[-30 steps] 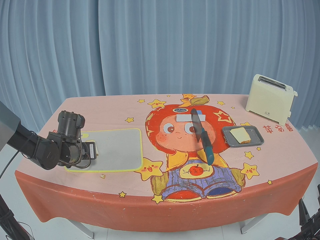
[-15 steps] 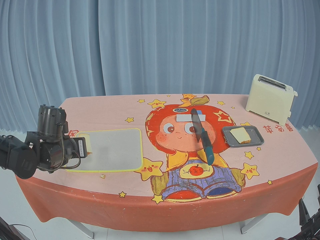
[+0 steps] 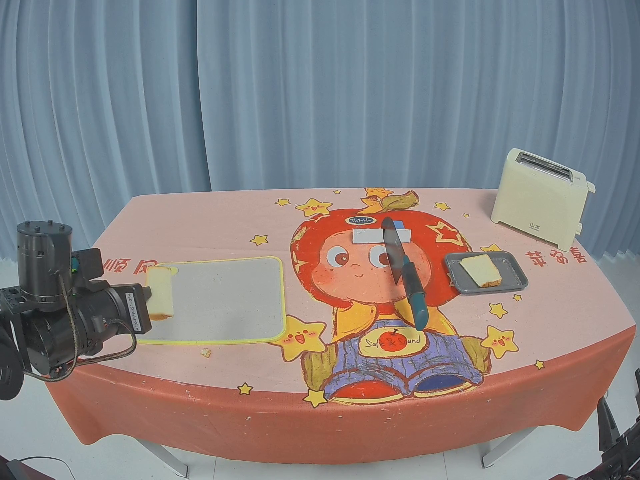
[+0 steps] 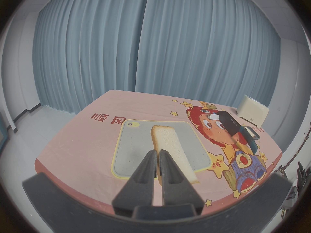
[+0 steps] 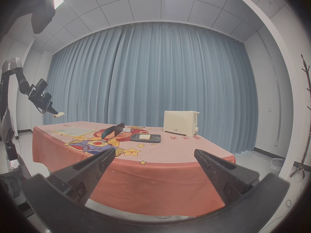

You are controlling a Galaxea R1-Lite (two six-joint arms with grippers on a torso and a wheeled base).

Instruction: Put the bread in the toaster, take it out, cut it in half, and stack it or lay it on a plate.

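1. Backdrop is a blue pleated curtain [image 3: 333, 68] running wall to wall. In front of it sits a table [image 3: 220, 221] under a pink-orange cloth with a big cartoon apple-head kid printed on it.
2. On the left half lies a grey cutting mat [image 3: 227, 301] with a yellow border, flat on the cloth. A small crumb [image 3: 206, 353] sits just near of it.
3. The left gripper [image 3: 145, 301] is out at the table's left end, up in the air over the mat's left edge. Its fingers [image 4: 147, 169] are pinched together on one end of a bread slice [image 3: 161, 293], and the rest of the slice sticks out past the tips. From the right wrist view you can see the slice is lifted well clear of the tabletop.
4. The knife [image 3: 407, 271] lies mid-table across the cartoon face, dark blade toward the far side, teal handle toward the near side. The blade tip overlaps a white rectangle [image 3: 367, 236].
5. Right of the knife is a grey tray [image 3: 517, 271] with a second piece of bread [image 3: 481, 269] lying flat on it.
6. The cream toaster [image 3: 540, 198] stands at the far right corner, just beyond the tray, slots up.
7. The right gripper [image 5: 155, 153] hangs well clear of the table, fingers spread wide, nothing between them.
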